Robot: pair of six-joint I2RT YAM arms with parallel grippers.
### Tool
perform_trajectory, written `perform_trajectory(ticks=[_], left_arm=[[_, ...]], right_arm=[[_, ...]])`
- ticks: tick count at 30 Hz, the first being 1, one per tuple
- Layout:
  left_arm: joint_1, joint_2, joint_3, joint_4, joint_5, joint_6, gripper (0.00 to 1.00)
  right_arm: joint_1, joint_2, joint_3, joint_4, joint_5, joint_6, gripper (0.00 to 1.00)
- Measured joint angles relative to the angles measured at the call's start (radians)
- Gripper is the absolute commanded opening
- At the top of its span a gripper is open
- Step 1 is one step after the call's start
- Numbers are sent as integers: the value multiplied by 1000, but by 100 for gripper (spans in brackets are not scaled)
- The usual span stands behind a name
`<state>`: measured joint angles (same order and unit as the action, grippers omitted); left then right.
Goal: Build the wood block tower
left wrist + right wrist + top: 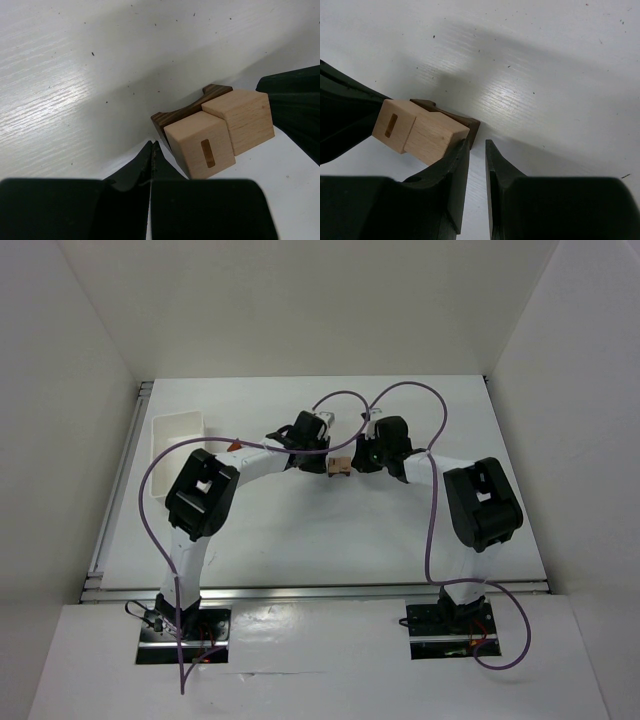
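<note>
A dark brown arch (176,114) lies on the white table with two light tan cubes on it, one with a slot mark (200,150) and one beside it (245,120). The top view shows this stack (340,467) between both grippers. My left gripper (152,146) is shut and empty, its tips just left of the arch. My right gripper (477,143) is open by a narrow gap with nothing between its jaws; its left finger (455,165) rests against the side of the nearer cube (432,135). An orange-red triangular piece (233,445) lies by my left arm.
A white rectangular tray (178,440) stands at the back left. White walls enclose the table on three sides. Purple cables loop over both arms. A metal rail runs along the near edge (320,590).
</note>
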<state>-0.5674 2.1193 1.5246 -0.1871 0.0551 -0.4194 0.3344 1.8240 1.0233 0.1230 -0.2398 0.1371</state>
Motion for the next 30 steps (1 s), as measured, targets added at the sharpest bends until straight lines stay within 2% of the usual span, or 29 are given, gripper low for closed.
perform_trajectory(ticks=[15,30], left_arm=[[0,0,-2,-1,2,1,0],[0,0,8,-16,3,2,0]], right_arm=[[6,12,24,-4,3,-1,27],[8,13,25,-23,117,-1,27]])
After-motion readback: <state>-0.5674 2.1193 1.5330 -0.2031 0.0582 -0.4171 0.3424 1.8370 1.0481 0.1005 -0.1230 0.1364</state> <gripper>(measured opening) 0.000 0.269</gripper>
